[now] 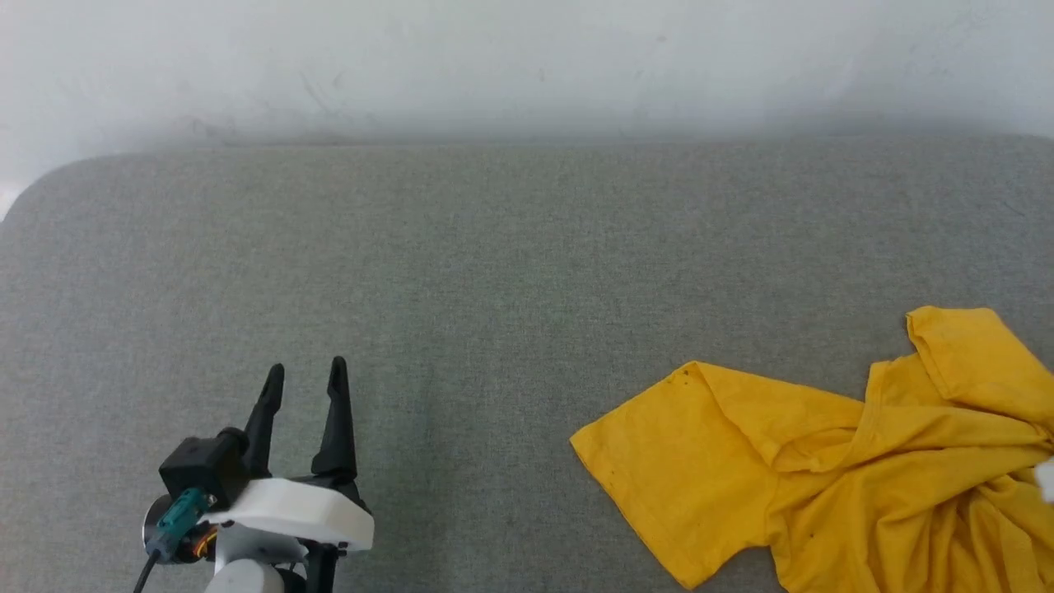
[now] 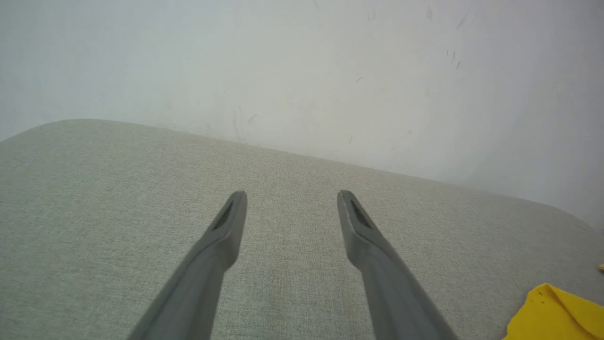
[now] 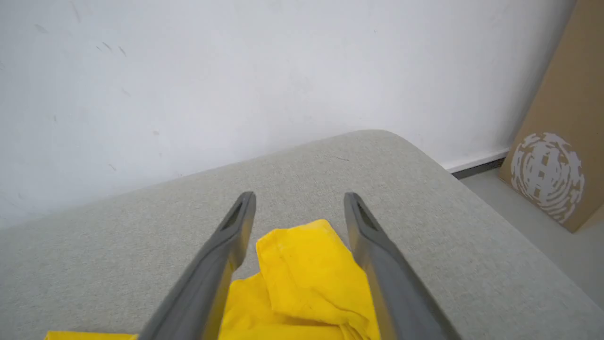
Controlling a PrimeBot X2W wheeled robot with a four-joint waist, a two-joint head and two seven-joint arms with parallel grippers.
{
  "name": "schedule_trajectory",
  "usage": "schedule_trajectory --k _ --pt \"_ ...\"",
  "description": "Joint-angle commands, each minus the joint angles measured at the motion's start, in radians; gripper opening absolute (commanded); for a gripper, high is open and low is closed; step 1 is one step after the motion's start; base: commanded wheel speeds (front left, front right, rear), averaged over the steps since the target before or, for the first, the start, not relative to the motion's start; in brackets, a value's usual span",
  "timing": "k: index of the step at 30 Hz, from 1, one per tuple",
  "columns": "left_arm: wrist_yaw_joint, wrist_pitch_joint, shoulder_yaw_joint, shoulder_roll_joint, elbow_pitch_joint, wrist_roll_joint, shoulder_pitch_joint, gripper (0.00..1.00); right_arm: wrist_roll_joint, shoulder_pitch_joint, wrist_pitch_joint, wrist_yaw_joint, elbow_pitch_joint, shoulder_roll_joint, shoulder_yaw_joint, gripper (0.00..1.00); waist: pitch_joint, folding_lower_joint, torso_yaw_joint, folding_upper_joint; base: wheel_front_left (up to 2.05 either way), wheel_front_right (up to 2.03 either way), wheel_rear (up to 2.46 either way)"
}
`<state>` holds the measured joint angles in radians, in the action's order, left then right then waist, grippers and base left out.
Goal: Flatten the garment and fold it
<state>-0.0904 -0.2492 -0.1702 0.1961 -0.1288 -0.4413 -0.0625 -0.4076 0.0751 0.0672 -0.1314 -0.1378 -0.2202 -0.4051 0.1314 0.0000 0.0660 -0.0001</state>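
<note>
Left pincer [image 1: 306, 368]: two dark fingers spread wide, nothing between them, poised over bare grey cloth at the near left; seen likewise in the left wrist view [image 2: 292, 194]. Right pincer [image 3: 300, 194]: fingers equally wide apart, gripping nothing, a yellow fold showing in the gap between them; whether the fingers touch the cloth cannot be told.

Garment [image 1: 741, 445]: bright yellow short-sleeved t-shirt, crumpled, lying at the near right of the surface; one sleeve spread flat toward the middle, small dark specks near its hem; neckline rumpled, folds bunched toward the right edge; well apart from the left pincer; a yellow corner enters the left wrist view at lower right [image 2: 552, 311]; a folded flap lies under the right pincer [image 3: 306, 274].

Surface [image 1: 494, 288]: grey woven fabric covering, rounded corners. Wall [image 1: 527, 66]: white, lightly scuffed, directly behind the surface. Cardboard panel [image 3: 561, 141]: brown, white circular print, leaning at the far right on the grey floor [image 3: 519, 203].
</note>
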Motion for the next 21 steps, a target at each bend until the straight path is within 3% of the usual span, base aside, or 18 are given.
schedule_trajectory --k 1,11,18,21 --pt "-0.008 0.005 0.001 0.008 0.002 -0.002 0.010 1.00 0.030 -0.009 -0.029 0.001 0.028 0.014 0.035 1.00 -0.016 0.0000 -0.003 0.0001 0.00 0.00 0.00" --pt "-0.025 0.026 -0.002 0.025 0.025 -0.001 0.042 1.00 0.184 -0.128 -0.076 0.001 0.209 0.057 0.320 1.00 -0.056 0.0000 -0.002 0.0001 0.00 0.00 0.00" --pt "-0.041 0.077 -0.036 0.043 0.050 0.029 0.054 1.00 0.219 -0.195 -0.079 0.001 0.287 0.096 0.392 1.00 -0.071 0.0000 -0.009 0.0001 0.00 0.00 0.00" --pt "-0.009 0.151 -0.097 0.036 0.061 0.034 0.023 1.00 0.223 -0.206 -0.076 0.001 0.302 0.109 0.397 1.00 -0.068 0.0000 -0.010 0.0001 0.00 0.00 0.00"
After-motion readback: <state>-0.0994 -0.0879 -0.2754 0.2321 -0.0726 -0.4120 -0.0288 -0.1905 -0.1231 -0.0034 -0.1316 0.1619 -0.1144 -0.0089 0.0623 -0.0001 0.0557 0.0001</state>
